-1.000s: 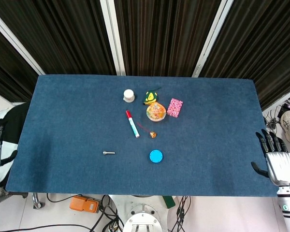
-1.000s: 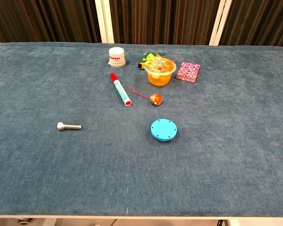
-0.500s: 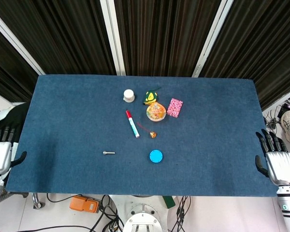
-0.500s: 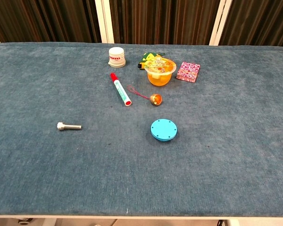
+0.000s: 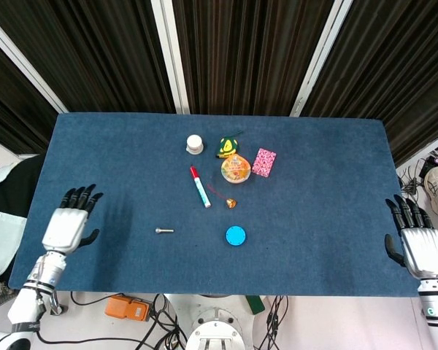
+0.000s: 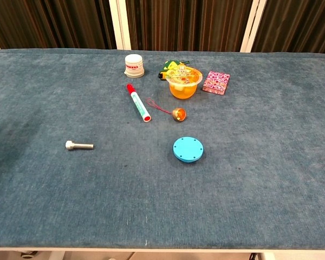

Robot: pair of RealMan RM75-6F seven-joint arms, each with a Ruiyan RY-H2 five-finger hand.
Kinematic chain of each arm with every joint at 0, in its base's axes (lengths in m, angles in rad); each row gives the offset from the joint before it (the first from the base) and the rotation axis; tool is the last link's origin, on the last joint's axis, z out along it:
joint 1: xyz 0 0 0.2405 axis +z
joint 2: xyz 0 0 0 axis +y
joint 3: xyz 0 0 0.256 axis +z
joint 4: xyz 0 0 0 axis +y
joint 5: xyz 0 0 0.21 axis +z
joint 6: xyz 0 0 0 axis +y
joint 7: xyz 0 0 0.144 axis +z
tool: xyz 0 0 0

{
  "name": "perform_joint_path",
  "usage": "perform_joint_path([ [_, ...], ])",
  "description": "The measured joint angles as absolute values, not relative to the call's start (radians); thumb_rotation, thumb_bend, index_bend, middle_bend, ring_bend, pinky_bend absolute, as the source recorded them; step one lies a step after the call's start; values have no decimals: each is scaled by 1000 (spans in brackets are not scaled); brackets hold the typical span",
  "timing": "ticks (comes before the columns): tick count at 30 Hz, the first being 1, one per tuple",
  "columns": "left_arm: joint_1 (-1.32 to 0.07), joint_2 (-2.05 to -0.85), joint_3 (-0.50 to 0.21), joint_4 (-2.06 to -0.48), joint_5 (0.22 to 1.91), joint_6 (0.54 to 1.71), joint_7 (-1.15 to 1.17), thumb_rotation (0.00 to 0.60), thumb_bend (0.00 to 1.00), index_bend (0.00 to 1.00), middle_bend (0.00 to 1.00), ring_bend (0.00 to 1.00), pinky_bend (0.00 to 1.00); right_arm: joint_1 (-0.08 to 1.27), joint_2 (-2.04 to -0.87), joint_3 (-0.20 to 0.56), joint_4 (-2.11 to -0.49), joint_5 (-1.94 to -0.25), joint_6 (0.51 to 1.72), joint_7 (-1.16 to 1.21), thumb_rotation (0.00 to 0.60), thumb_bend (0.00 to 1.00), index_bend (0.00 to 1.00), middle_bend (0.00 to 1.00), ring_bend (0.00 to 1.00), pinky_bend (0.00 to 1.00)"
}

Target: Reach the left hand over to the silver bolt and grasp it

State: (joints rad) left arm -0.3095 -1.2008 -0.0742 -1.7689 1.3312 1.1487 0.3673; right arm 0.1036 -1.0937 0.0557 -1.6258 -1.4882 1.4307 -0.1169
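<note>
- Head view: the left hand (image 5: 68,227) hovers over the left part of the blue table cloth (image 5: 117,157), palm down, its fingers spread and nothing in them.
- Head view again: the silver bolt (image 5: 164,230) lies flat on the cloth well apart from that hand, toward the table's middle, with bare cloth between the two.
- Chest view shows the silver bolt (image 6: 78,145) lying on its side, head to the left, shank to the right; no hand appears in this view.
- At the right edge of the table in the head view, the right hand (image 5: 420,246) has its fingers extended and apart, holding nothing, beside the cloth's corner.
- An orange jelly cup (image 6: 183,82) stands upright at the back, sealed by a printed lid; its contents are only an orange mass through the wall.
- Just behind the cup sits a yellow-green object (image 6: 170,65), mostly hidden and hard to identify.
- A white jar (image 6: 134,65) stands left of the cup; a pink packet (image 6: 216,82) lies to its right.
- A red-capped marker (image 6: 138,102), a small gold bell (image 6: 179,114) on a red string, and a blue round lid (image 6: 188,149) lie nearer the front.
- Both forearms are cut off by the bottom of the head view.
</note>
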Motion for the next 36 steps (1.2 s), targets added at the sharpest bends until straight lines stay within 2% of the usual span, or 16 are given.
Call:
perform_joint_path([
  [7,-393,-1297,-85,-1814,1225,1074,505,600,231,218,0,0,67,109,-1093,56,-1625,-1485,1421,-109,600,717,58,75,67,164],
  [19,-492,-1420,-92,-1832,1092,1055,672,600,230,316,0,0,67,111,-1091,58,-1626,-1476,1414,-105,600,717,57,75,67,163],
  [36,-557,-1533,-79,-1736,1003,1056,691,600,252,406,0,0,67,115,-1089,59,-1628,-1464,1404,-105,600,717,57,76,67,164],
])
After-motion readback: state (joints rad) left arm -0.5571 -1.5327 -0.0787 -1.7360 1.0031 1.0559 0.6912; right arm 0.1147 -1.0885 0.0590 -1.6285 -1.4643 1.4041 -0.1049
